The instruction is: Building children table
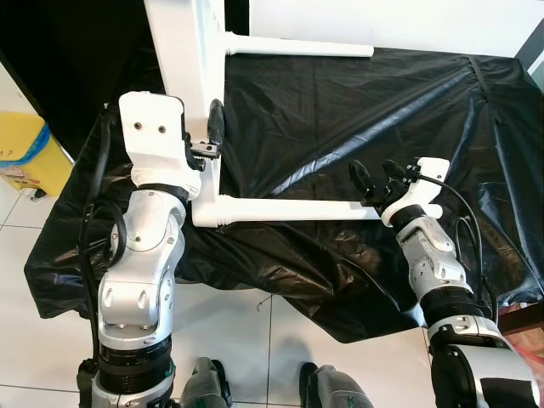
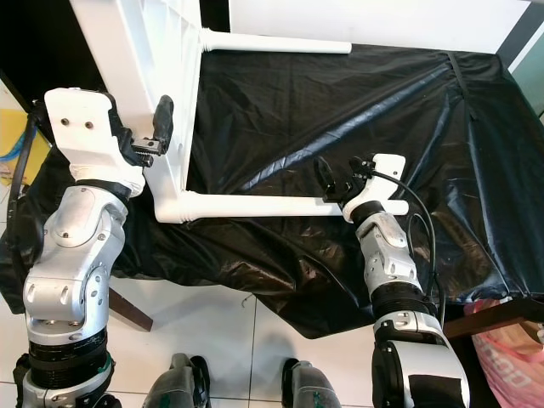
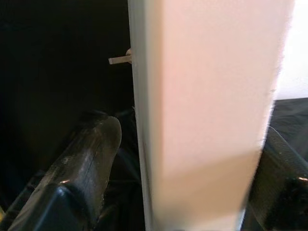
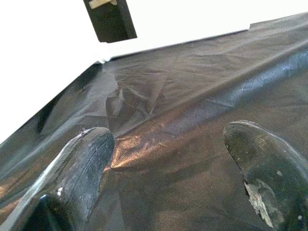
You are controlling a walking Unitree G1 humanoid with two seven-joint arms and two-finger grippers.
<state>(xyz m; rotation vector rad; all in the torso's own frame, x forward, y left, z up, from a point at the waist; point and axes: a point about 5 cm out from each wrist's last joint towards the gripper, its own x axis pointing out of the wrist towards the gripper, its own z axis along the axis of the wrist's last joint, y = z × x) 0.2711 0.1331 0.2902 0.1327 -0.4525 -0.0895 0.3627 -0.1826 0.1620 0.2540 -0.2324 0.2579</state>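
With the white tabletop (image 1: 189,51) standing on edge at the left edge of the black sheet (image 1: 340,110), between the left gripper's open fingers, the right gripper (image 1: 378,180), fingers spread and empty, hovers beside the near leg (image 1: 293,209), which it probably must grasp and tighten next.

The tabletop (image 1: 183,51) stands on edge on the sheet (image 1: 340,110) at ten o'clock, two legs (image 1: 293,209) pointing toward three o'clock.

left gripper (image 1: 212,136): raised, fingers spread | right gripper (image 1: 376,177): low, forward, fingers spread
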